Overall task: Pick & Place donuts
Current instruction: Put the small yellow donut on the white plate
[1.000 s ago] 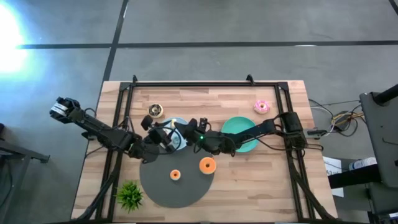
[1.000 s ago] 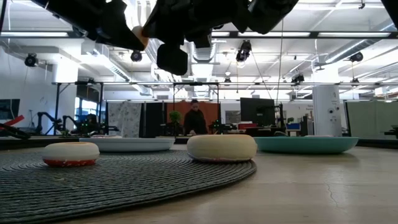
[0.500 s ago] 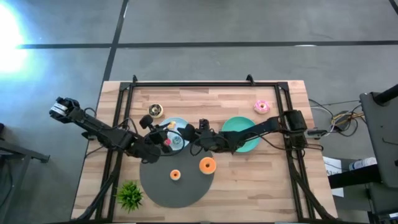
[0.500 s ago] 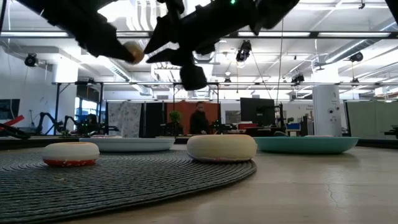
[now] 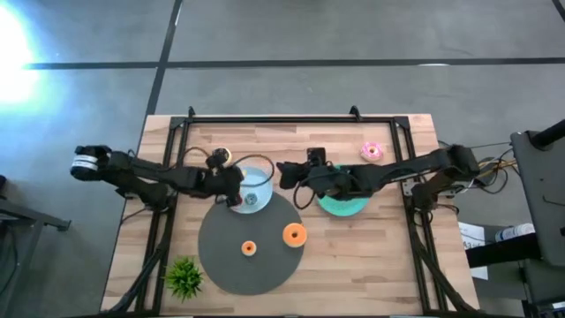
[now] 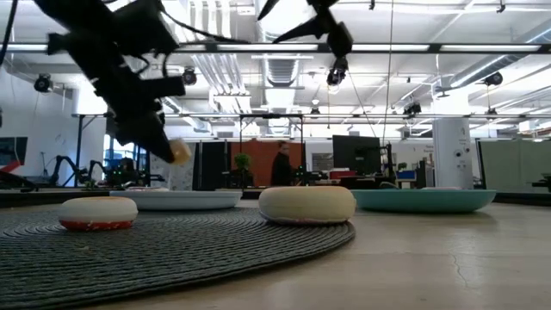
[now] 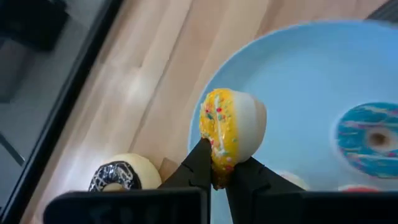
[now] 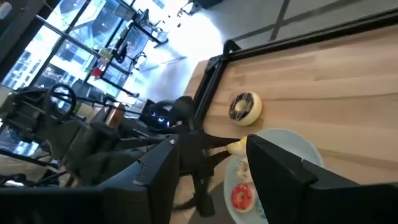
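Observation:
My left gripper (image 5: 232, 185) is shut on a small yellow-iced donut (image 7: 227, 132) just above the light blue plate (image 5: 262, 179); it also shows in the low view (image 6: 178, 152). A blue-iced donut (image 7: 369, 138) and a red one (image 8: 241, 196) lie on that plate. A brown-iced donut (image 5: 219, 157) lies on the table beyond the plate. Two orange donuts (image 5: 294, 234) (image 5: 248, 248) lie on the dark round mat (image 5: 221, 261). A pink donut (image 5: 372, 151) lies at the far right. My right gripper (image 5: 287, 171) is open and empty, raised between the two plates. My left gripper pinches the yellow-iced donut by one edge of its ring (image 7: 217, 169) between its two fingertips (image 7: 198, 163). The donut stands on edge beyond the fingers, icing to one side, clear of the light blue plate beneath it.
A green plate (image 5: 346, 205) lies under my right arm. A small green plant (image 5: 184, 276) stands at the near left corner. A dark frame (image 5: 265, 119) runs around the table's far and side edges. A person (image 6: 281, 165) stands far off in the room.
My left gripper has gone down and a little toward the far edge with the yellow donut, ending low over the light blue plate. My right gripper has drawn away from it, up and toward the table's right, and has opened.

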### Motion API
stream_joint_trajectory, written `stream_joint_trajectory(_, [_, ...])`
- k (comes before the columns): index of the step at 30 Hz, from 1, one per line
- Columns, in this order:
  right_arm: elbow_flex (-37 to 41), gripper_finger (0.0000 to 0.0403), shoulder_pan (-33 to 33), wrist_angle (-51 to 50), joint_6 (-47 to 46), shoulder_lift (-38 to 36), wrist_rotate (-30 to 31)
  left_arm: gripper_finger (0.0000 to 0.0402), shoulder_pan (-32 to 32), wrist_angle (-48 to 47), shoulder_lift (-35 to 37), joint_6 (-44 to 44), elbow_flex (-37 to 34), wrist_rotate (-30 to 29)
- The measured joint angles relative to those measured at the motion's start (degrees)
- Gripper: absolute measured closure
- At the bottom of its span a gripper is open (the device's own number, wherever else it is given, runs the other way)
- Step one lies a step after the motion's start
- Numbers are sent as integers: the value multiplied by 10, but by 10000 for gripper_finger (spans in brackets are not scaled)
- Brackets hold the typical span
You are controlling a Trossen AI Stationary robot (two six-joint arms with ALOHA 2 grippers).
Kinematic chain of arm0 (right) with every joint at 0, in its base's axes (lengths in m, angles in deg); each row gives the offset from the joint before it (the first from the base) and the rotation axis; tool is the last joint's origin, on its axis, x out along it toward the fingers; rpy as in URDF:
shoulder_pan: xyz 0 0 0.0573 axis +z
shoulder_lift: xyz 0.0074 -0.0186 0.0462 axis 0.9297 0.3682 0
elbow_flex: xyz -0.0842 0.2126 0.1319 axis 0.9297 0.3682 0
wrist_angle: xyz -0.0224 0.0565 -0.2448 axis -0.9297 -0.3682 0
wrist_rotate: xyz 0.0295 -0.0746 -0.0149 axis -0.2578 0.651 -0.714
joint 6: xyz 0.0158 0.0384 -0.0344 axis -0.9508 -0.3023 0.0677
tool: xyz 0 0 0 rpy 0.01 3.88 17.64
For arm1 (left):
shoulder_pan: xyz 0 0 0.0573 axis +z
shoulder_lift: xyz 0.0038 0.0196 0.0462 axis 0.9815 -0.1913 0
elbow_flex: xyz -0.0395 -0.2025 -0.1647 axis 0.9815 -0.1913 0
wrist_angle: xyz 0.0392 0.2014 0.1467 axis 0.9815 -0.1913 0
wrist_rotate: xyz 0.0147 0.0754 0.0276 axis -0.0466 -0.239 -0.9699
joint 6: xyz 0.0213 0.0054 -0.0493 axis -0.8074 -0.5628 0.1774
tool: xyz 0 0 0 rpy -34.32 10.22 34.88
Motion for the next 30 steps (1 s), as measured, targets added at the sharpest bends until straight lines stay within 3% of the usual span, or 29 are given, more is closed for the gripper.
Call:
stream_joint_trajectory(6, [1,223,2,-34,-4,-14,8,396,87,-4,-68,-35,43,97])
stream_joint_trajectory(12, [2,223,7,-31,-35,4,-4,395,93,-32,-146,-58,87,105])
stream_joint_trajectory(17, [2,223,9,-31,-40,11,-9,368,90,-75,-191,-49,114,119])
stream_joint_trajectory(25, [2,223,9,-32,-37,11,-16,302,90,-110,-185,-50,131,206])
stream_joint_trajectory(30, [2,223,8,-36,-30,10,-30,275,90,-162,-160,-50,150,225])
